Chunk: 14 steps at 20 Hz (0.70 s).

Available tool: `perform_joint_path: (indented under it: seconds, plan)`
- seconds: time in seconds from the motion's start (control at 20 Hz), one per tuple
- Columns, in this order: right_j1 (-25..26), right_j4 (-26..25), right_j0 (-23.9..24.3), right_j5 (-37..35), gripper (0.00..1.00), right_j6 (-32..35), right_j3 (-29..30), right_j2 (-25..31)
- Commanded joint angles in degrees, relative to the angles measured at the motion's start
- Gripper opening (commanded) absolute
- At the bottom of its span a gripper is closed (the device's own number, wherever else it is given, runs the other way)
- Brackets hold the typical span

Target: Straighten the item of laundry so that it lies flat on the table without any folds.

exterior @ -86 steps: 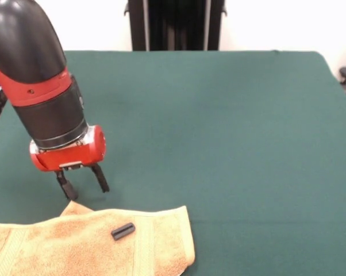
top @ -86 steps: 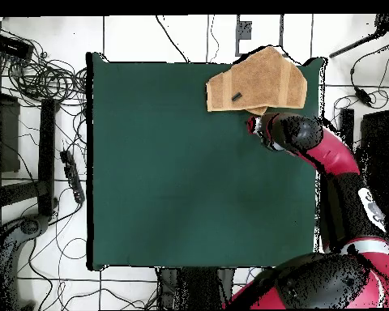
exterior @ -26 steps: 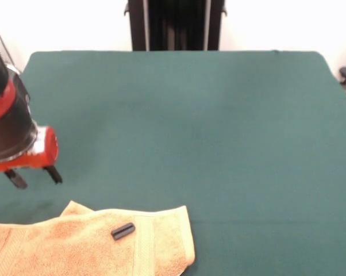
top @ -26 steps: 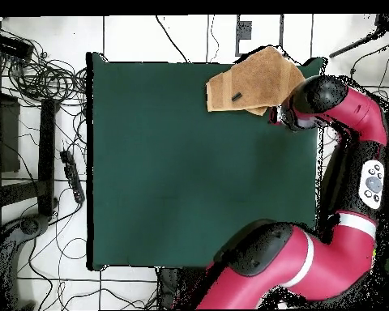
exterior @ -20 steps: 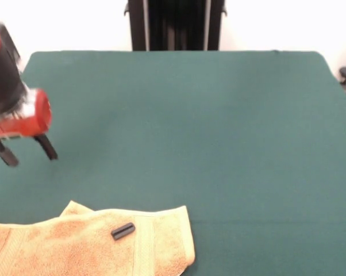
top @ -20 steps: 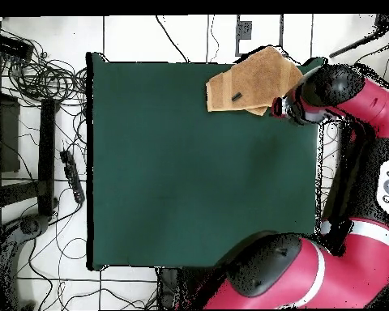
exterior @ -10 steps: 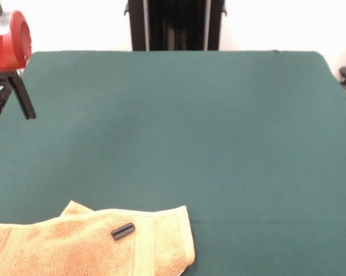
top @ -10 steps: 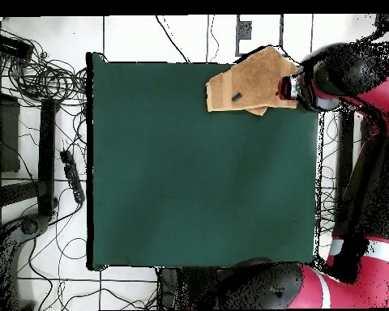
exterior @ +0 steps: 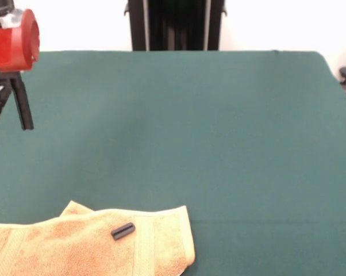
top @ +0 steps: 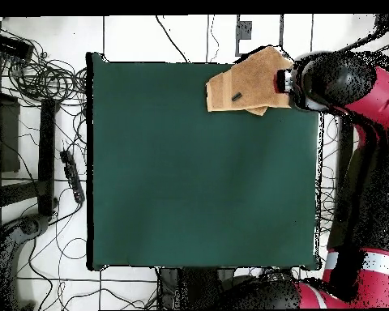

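- Since the earliest frame: gripper [exterior: 15, 109] lifted off the towel's far edge and swung up to the table's side; towel and small black cylinder unmoved.
- Front view:
  - Red wrist housing at top left, one dark finger [exterior: 22, 103] hanging down from it over the table's [exterior: 219, 132] left edge; second finger mostly cut off by the frame, so spread of the fingers impossible to judge, nothing seen gripped.
  - Golden-orange towel [exterior: 75, 244] lying at the bottom left of the green surface, running out past the left and bottom edges of the frame, well apart from the finger, below and to its right.
  - Far corner of the towel turned over in a small fold; right end rumpled, with a ribbed band running across near that end.
  - Small black cylinder [exterior: 123, 231] resting on the towel, just left of the band.
- Overhead view:
  - Towel [top: 254, 81] at the table's [top: 190, 178] top right corner, part of it overhanging the top edge.
  - Gripper's wrist [top: 288, 81] hanging over the towel's right end; fingers hidden underneath.
  - Black cylinder [top: 237, 96] on the towel's left part, away from the wrist.
  - Red and black arm [top: 368, 121] running down the right side, beyond the table edge.
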State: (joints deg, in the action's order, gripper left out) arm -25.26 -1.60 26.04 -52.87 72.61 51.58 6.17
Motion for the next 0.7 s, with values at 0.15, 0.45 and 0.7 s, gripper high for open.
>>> perform_joint_path:
  seconds: [0.15,0.45,0.7]
  plan:
    - [0.63,1.31,-0.58,12.76,1.0,13.26,19.76,2.78]
    - [3.56,0.55,-0.47,20.14,1.0,12.47,18.97,2.93]
    - [9.28,-0.03,-0.52,22.49,1.0,10.13,13.32,2.9]
